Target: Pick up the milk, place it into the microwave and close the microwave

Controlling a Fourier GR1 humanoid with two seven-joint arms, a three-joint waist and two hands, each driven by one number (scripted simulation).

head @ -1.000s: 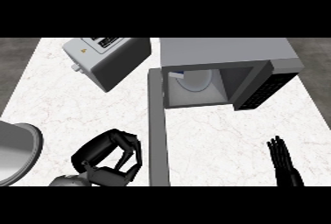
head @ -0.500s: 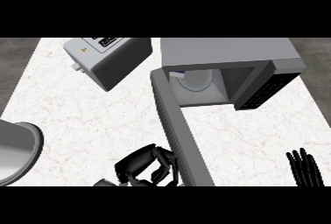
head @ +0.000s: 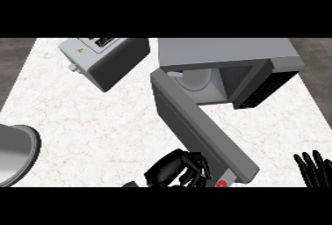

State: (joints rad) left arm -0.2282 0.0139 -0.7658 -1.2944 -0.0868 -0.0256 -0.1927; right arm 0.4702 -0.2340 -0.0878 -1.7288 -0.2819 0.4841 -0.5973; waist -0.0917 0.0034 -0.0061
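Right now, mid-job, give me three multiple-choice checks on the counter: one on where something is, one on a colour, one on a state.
1. Where is the milk?
A. Inside the microwave
B. On the counter beside the toaster
C. In the right hand

2. What colour are the robot's hands?
A. White
B. Black
C. Red

3. How does the microwave door stand?
A. Fully shut
B. Taken off and lying flat
C. Partly open, swung out toward the robot

Answers:
1 A: the milk shows as a pale shape in the microwave cavity.
2 B: the left hand and the right hand are both black.
3 C: the door angles out from the cavity's left side, with the left hand against its outer end.
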